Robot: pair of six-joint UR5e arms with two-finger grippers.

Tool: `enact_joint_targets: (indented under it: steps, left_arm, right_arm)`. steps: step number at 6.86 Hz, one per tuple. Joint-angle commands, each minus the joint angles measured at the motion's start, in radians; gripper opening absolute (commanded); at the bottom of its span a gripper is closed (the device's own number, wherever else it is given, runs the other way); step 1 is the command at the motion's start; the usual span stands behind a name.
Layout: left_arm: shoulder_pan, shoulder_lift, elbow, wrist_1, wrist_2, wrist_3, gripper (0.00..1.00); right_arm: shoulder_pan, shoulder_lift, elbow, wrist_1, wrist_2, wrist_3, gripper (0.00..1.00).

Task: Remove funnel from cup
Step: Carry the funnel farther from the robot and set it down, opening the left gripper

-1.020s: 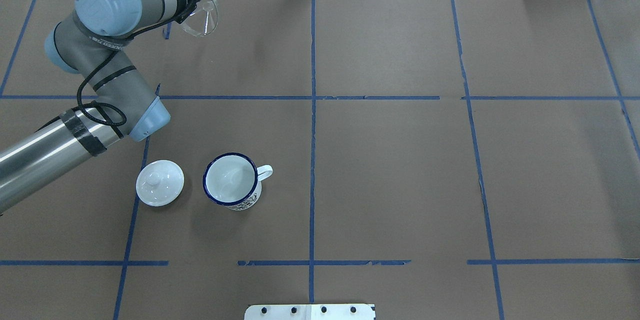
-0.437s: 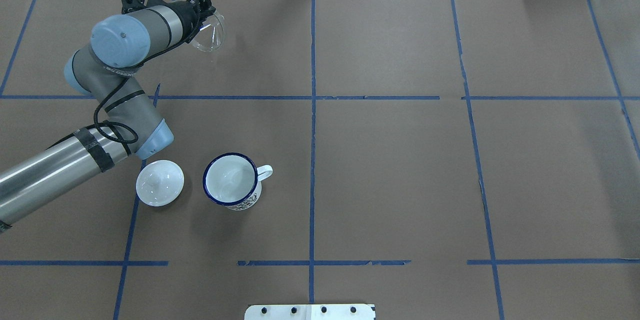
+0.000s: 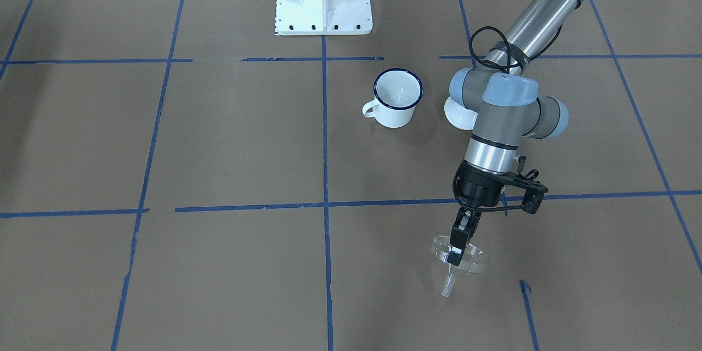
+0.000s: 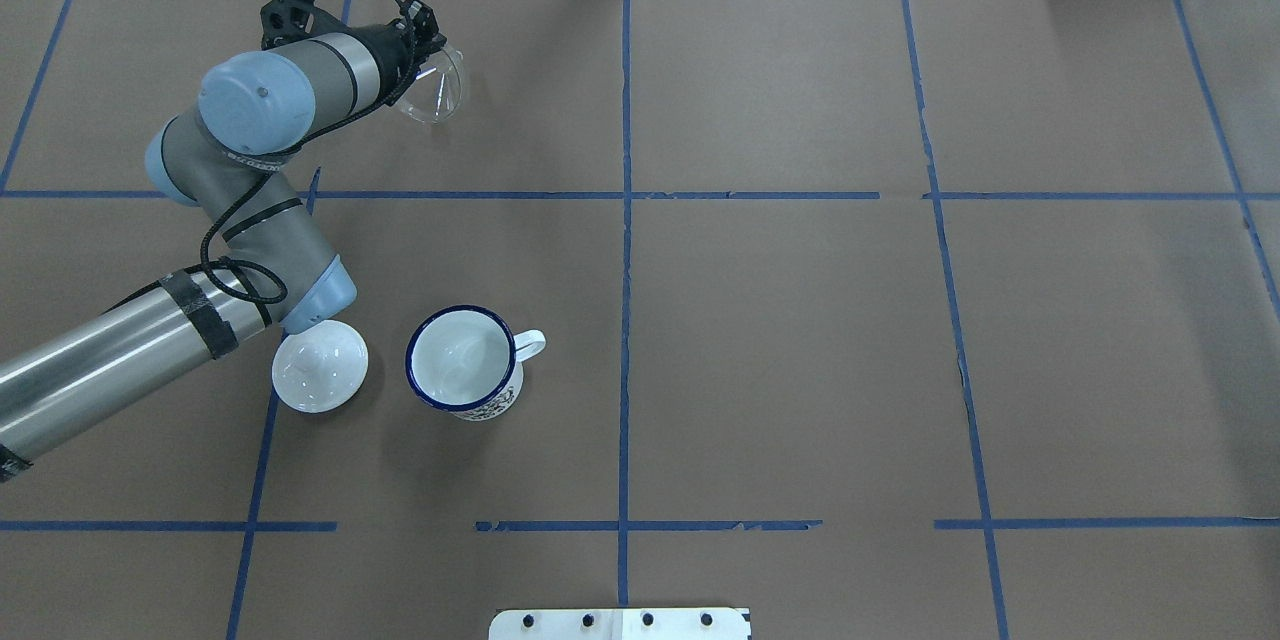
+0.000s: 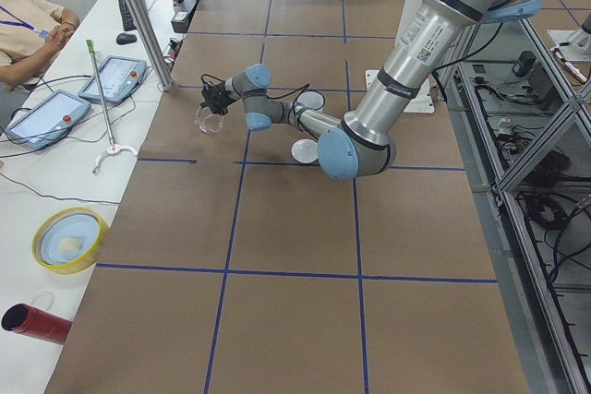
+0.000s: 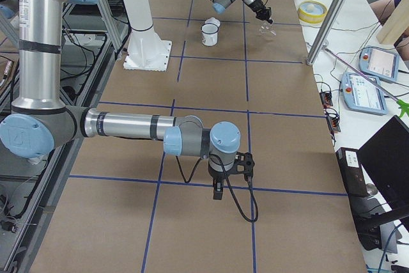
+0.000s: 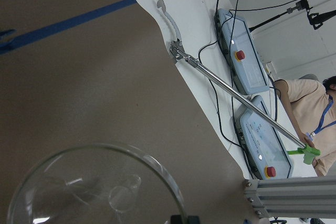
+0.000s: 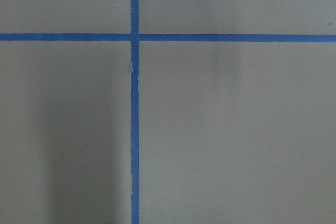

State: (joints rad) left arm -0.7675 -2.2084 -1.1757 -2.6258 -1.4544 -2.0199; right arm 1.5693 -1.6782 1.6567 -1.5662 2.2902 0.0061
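Your left fingers (image 3: 457, 244) clamp the funnel (image 3: 473, 261), far from the cup (image 3: 396, 100); next, set it on the counter (image 3: 219, 148).

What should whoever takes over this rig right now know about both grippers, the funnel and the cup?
Left gripper: fingers shut on the rim of the funnel, spout pointing down, on the far side of the table from the robot's base. I cannot tell whether the spout touches the table.
Right gripper: over bare table well away from the job; open or shut cannot be told.
Cup: upright and empty, beside the white lid.
Done: the funnel is out of the cup.
Left: probably set the funnel down, open the fingers and withdraw.
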Motion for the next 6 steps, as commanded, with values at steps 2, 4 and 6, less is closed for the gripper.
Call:
enact_joint_targets:
  steps: [2,4,6]
  left_arm:
    - [0.002,0.004,-0.005,0.001,-0.003,0.018,0.77]
    - [0.002,0.083,-0.129,0.092,-0.088,0.148,0.92]
    - [-0.004,0.113,-0.318,0.376,-0.205,0.263,0.91]
  right_arm:
    - [0.0,0.0,0.0,0.0,0.0,0.0,1.0]
    - [0.0,0.0,0.0,0.0,0.0,0.0,1.0]
    - [0.0,0.0,0.0,0.0,0.0,0.0,1.0]
